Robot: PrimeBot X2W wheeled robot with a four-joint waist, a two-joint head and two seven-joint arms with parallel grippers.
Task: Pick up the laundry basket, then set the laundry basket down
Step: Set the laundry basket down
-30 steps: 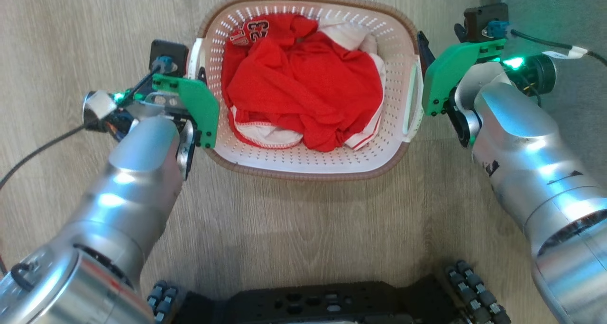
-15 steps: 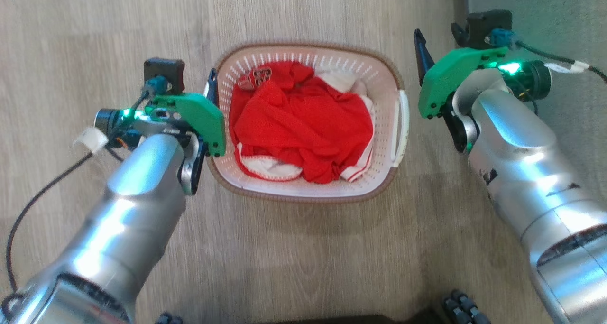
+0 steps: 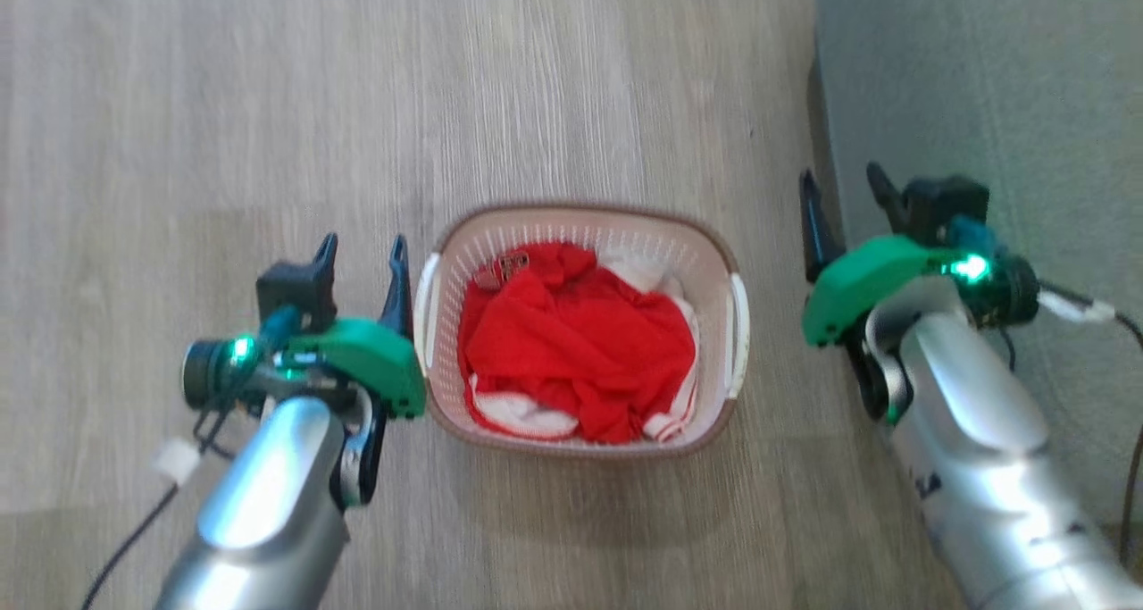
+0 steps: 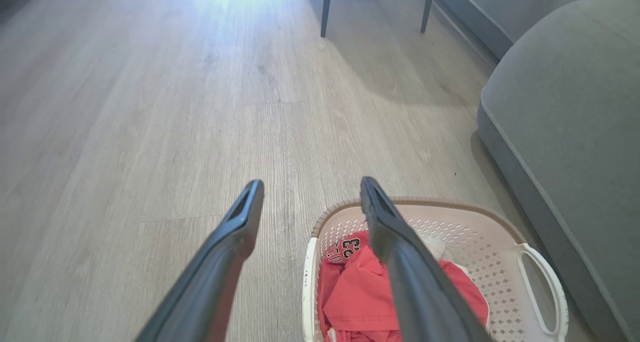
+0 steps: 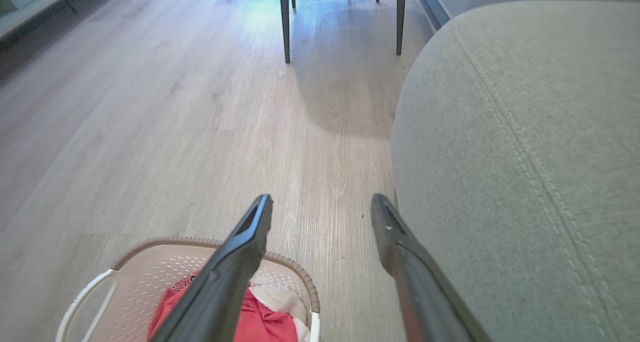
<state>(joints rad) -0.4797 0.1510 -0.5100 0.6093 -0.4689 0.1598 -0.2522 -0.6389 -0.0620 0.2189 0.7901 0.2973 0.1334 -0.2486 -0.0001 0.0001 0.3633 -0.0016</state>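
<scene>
Laundry basket point(image 3: 585, 232): I see it standing on the wood floor point(image 3: 268, 101) between my two arms, with red and white clothes point(image 3: 571, 342) heaped inside.
Left gripper point(image 3: 362, 244): I have its fingers spread wide, holding nothing, just beside the basket's left handle.
Right gripper point(image 3: 841, 177): fingers likewise spread, holding nothing, apart from the right handle and close to the grey upholstered seat point(image 3: 982, 74).

Bright even daylight; head view motion-blurred, glare on far floor point(image 4: 240, 1).
</scene>
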